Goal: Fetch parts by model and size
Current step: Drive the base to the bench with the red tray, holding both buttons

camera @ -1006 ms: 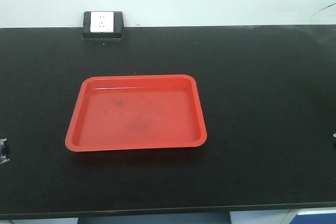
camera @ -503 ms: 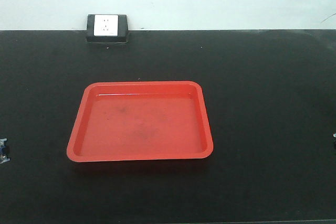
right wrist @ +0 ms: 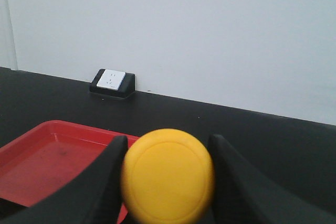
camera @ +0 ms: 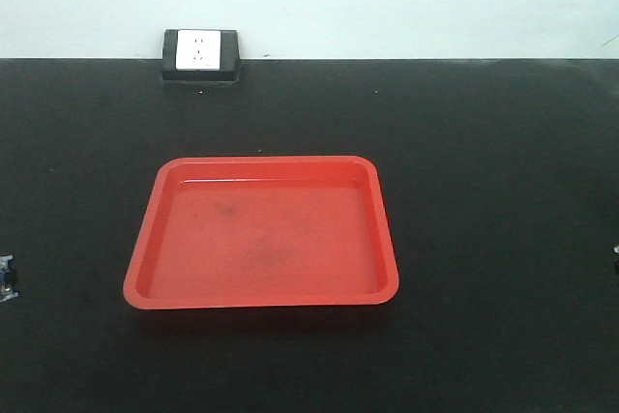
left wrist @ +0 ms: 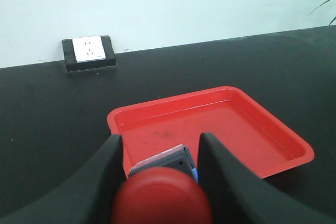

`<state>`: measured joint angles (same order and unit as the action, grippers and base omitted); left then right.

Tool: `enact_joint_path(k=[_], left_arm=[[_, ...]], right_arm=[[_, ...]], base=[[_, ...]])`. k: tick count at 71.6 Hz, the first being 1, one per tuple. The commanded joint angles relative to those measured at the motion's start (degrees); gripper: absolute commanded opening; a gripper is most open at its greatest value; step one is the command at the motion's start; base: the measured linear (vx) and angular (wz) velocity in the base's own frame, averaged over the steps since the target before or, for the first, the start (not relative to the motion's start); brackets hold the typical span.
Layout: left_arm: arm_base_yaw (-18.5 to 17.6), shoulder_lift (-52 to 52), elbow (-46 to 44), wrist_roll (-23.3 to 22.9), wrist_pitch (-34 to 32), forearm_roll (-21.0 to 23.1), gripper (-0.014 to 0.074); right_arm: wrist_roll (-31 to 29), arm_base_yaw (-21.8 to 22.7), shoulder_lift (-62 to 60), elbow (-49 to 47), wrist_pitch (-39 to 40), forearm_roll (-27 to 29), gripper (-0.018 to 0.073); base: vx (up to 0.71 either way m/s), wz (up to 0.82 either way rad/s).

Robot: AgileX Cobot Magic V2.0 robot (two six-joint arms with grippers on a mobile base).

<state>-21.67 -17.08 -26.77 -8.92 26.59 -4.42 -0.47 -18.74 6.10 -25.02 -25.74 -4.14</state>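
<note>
Left gripper (left wrist: pixel 160 141) pinches red switch (left wrist: pixel 161 203); right gripper (right wrist: pixel 168 140), yellow switch (right wrist: pixel 168 177).
Switches seen in wrist views only; one tray (camera: pixel 261 301), one socket (camera: pixel 200 50).

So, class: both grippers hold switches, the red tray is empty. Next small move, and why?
Likely ease the left gripper forward over the red tray to lower its red-capped switch: the tray lies empty ahead. The yellow-capped switch in the right gripper can follow.

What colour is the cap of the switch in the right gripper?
Yellow. The switch shows best in the right wrist view.
</note>
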Motion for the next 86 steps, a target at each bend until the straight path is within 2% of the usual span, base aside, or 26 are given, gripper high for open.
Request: enact_joint_path(k=[1,86], left_arm=[[-0.1,-0.7,-1.5,-0.1,-5.0,0.0,-0.0007],[-0.1,-0.7,-1.5,-0.1,-5.0,0.0,-0.0007]], right_arm=[[-0.3,0.1,0.8,-1.5,5.0,-0.5,-0.0010],[-0.3,0.1,0.8,-1.5,5.0,-0.5,-0.0010]], base=[[0.03,0.01],[0.00,0.00]])
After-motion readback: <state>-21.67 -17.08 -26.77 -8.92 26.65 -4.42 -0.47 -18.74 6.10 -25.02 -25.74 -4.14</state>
